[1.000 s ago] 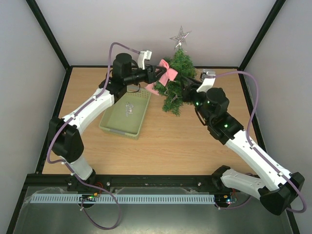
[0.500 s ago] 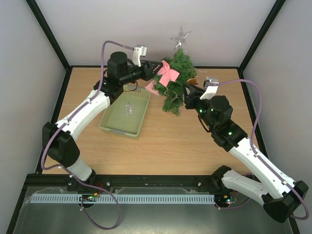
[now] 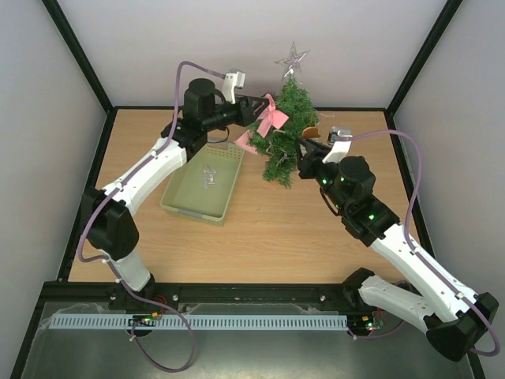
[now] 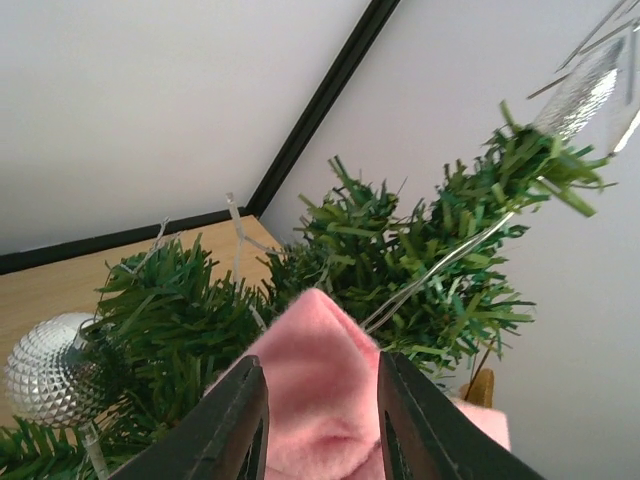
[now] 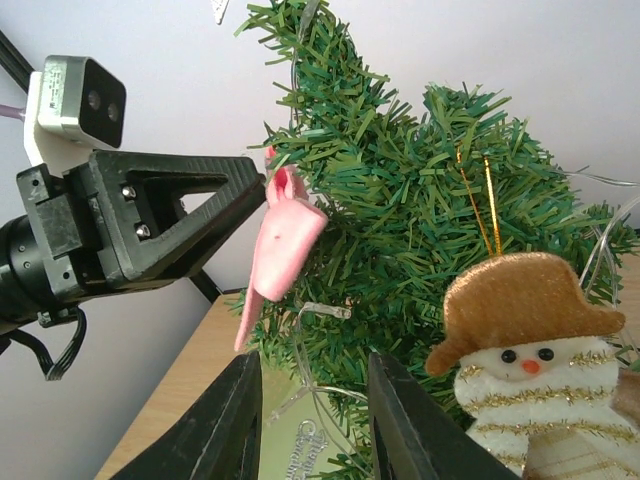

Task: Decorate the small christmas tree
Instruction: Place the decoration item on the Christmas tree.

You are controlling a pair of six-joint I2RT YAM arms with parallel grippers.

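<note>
The small christmas tree stands at the back of the table with a silver star on top. My left gripper is open at a pink felt bow on the tree's upper left side. In the left wrist view the bow fills the gap between the jaws. My right gripper hovers at the tree's lower right, open. Needles and a light wire show beyond its jaws. A snowman ornament hangs on the tree beside it.
A pale green basket lies left of the tree with a silver ornament inside. A silver ball hangs on the tree's left branches. Black frame posts and white walls close off the back and sides.
My left gripper shifted slightly along the tree's upper left with the bow on the tree. The right gripper drew back a little from the tree towards the near right.
</note>
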